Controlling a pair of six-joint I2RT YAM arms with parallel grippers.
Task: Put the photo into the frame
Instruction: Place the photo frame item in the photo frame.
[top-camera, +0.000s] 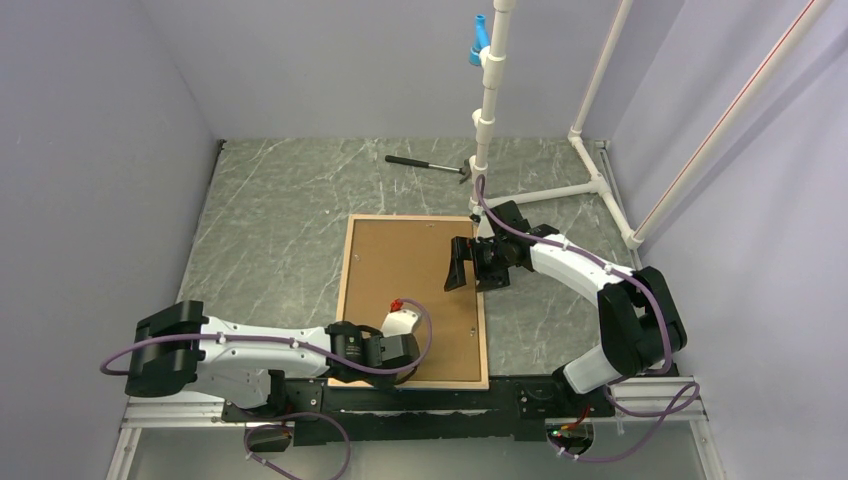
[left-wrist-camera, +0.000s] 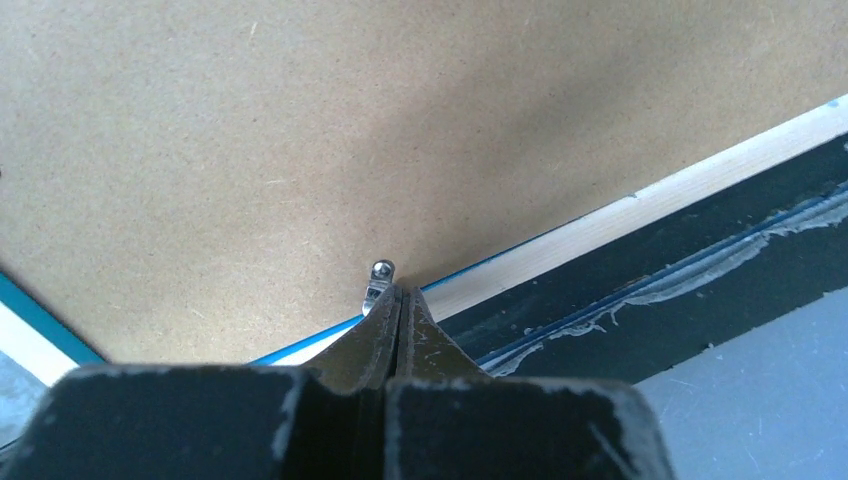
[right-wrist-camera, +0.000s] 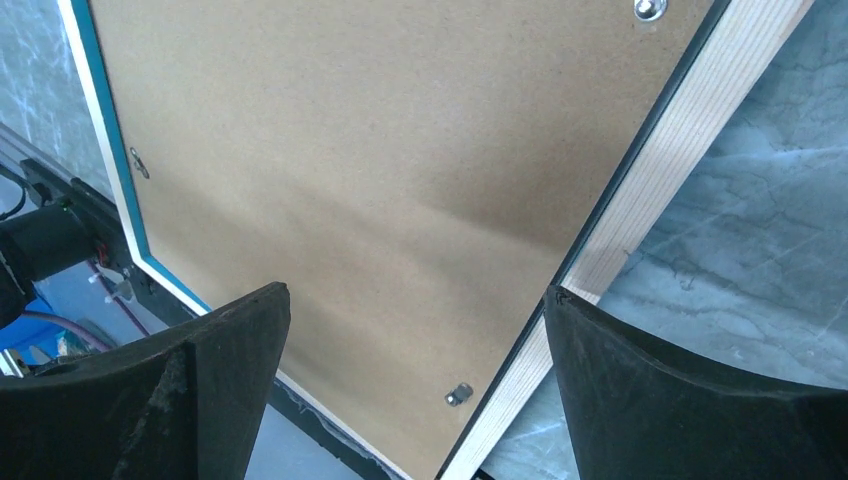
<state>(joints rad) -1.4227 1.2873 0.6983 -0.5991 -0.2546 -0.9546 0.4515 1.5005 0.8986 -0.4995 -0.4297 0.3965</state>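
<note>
1 frame (right-wrist-camera: 672, 140) face-down | 1 backing board (right-wrist-camera: 380, 160) | left tool (left-wrist-camera: 399, 295) pressed together | right tool (right-wrist-camera: 410, 300) spread

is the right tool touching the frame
Apart. The right wrist view shows the open right tool well above the frame, with nearly its whole width in view below.

Table (top-camera: 270, 200): grey-green, marbled with white veins.
Frame (top-camera: 342, 300): pale wood back, turquoise-blue inner lip.
Backing board (top-camera: 410, 260): plain brown, finely speckled.
Clip (right-wrist-camera: 459, 394): silver metal.
Hammer (top-camera: 425, 164): black handle; head possibly grey.
Pipe stand (top-camera: 490, 90): white, with a blue fitting (top-camera: 480, 40).
Left arm (top-camera: 250, 350), right arm (top-camera: 570, 265): white shells, black joints, purple cables (top-camera: 103, 367).
Left gripper (left-wrist-camera: 398, 297), right gripper (right-wrist-camera: 412, 295): black, scuffed whitish.
</note>
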